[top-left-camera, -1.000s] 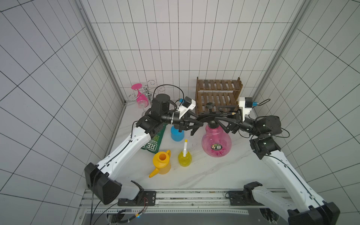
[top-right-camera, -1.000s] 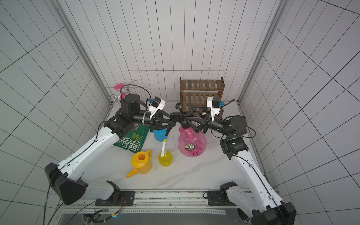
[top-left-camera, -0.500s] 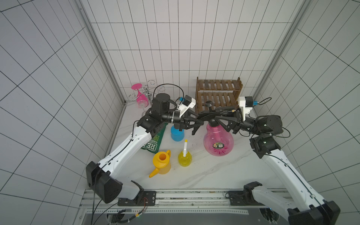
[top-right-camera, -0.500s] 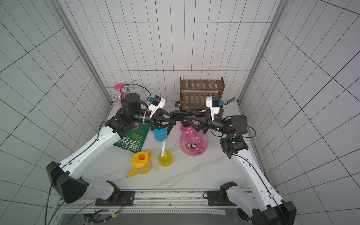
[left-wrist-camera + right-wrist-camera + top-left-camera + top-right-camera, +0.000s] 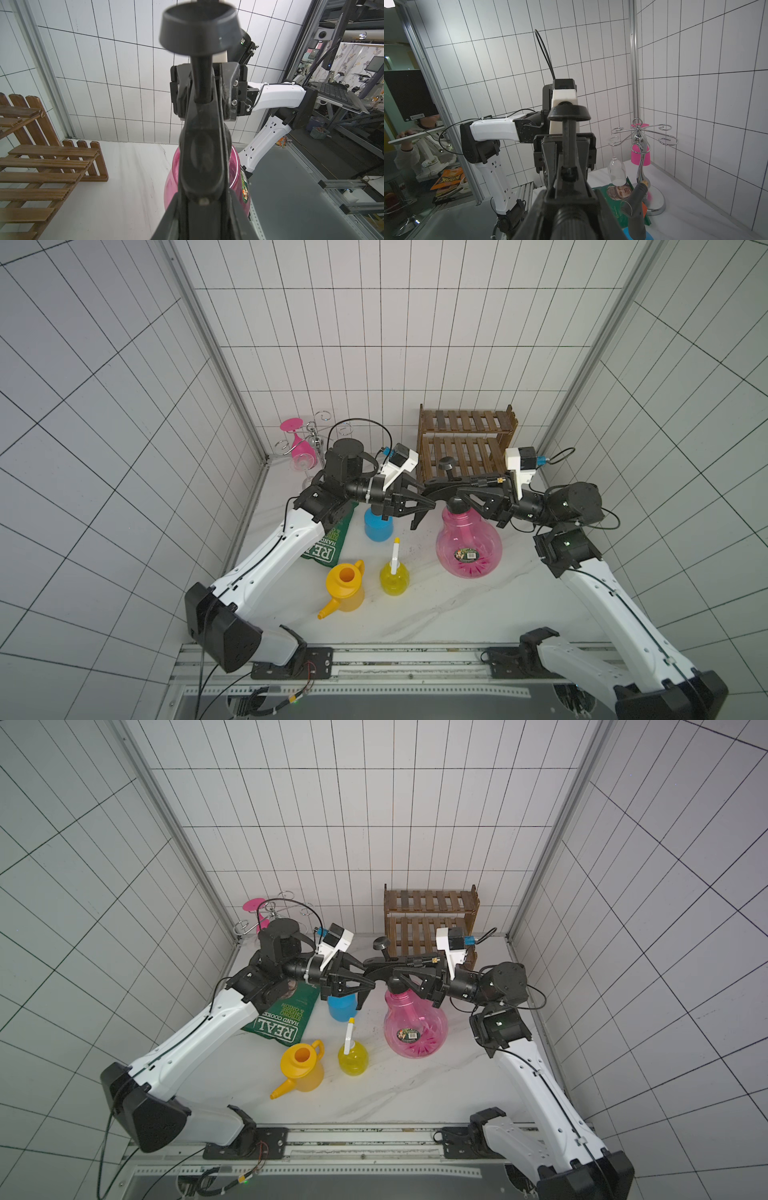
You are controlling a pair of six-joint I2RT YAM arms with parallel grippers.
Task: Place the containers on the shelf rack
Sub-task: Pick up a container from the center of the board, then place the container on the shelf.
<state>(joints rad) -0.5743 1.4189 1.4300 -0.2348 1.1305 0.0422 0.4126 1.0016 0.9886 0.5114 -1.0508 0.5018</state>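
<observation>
— Above the white table (image 5: 457, 614), just in front of the shelf rack (image 5: 467, 448), what have the two arms got hold of?
— One thing between them: the pink sprayer (image 5: 468, 549). Both grippers meet at its black pump top. The left gripper (image 5: 424, 512) is clamped on the free end of the black handle (image 5: 440, 482). Its own wrist camera shows that handle running out from between its fingers, with the pink sprayer (image 5: 234, 164) below.
— And the right gripper (image 5: 465, 497)?
— It comes at the pump head from the opposite side. Seen from the left wrist, the right gripper (image 5: 207, 89) has its jaws pressed against both flanks of the head, under the round pump knob (image 5: 197, 27). So it is closed on the pink sprayer as well.
— Is the sprayer off the table?
— Yes. It is upright and its base hangs well above the marble, held up by the grippers.
— Where is the rack exactly?
— Against the back wall, right of centre, close behind the two grippers.
— The other containers?
— All on the table. The blue sprayer (image 5: 378, 526) stands beneath the left gripper's wrist, beside the green snack bag (image 5: 328, 543). Nearer the arm bases, the yellow trigger bottle (image 5: 395, 578) and the yellow-orange watering can (image 5: 345, 587) stand just beside each other, well apart from both grippers. Off in the back left corner a pink wine glass (image 5: 299, 448) hangs bowl-down on the chrome wire holder (image 5: 318, 435).
</observation>
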